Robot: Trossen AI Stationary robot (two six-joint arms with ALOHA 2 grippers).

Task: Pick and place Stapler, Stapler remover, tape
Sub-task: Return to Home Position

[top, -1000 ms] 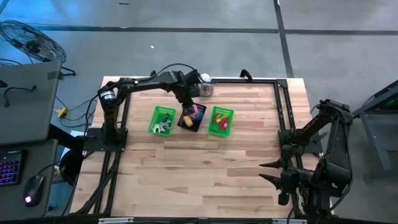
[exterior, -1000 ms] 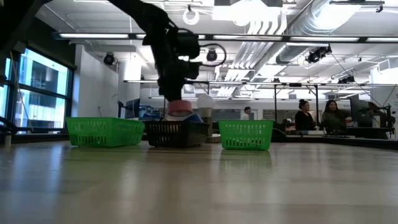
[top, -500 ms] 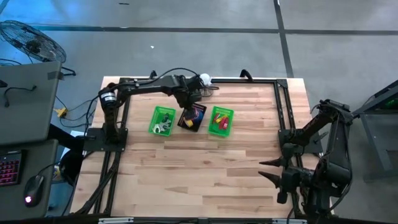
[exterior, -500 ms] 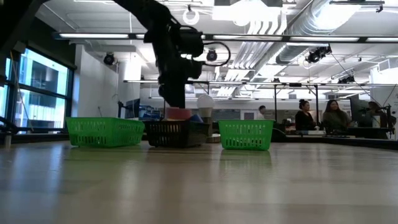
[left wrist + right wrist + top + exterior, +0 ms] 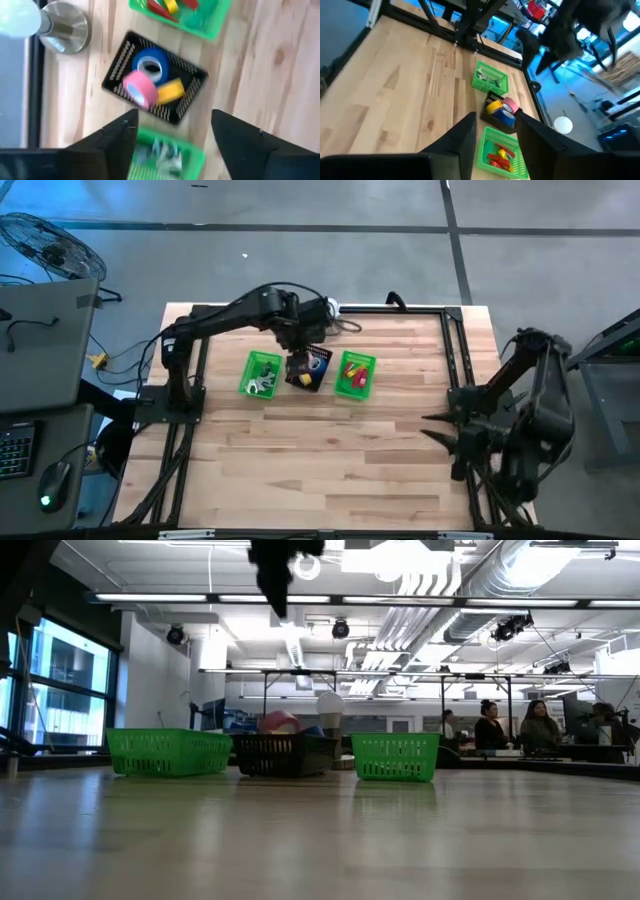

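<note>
A black basket (image 5: 155, 75) stands between two green baskets (image 5: 262, 373) (image 5: 355, 374) at the table's far side. In it lie a pink tape roll (image 5: 136, 87), a blue one (image 5: 151, 65) and a yellow one (image 5: 171, 91). The pink roll leans on the others and rises above the rim (image 5: 278, 722). My left gripper (image 5: 172, 135) hangs open and empty high above the black basket (image 5: 272, 580). The right green basket holds small red and yellow items (image 5: 497, 157), and the left green basket holds grey metal pieces (image 5: 490, 76). My right gripper (image 5: 492, 140) is moving, partly open, at the table's right edge (image 5: 432, 430).
A white bulb on a round metal foot (image 5: 62, 32) stands just beyond the black basket at the far edge. A black frame rail (image 5: 455, 350) runs along the table's right side. Bare wood (image 5: 320, 460) fills the near half. People sit in the room beyond the table (image 5: 530, 725).
My left gripper has opened and let go of the pink tape roll, which has dropped into the black basket and leans there on the other rolls. The gripper has then gone straight up, well clear of the basket.
</note>
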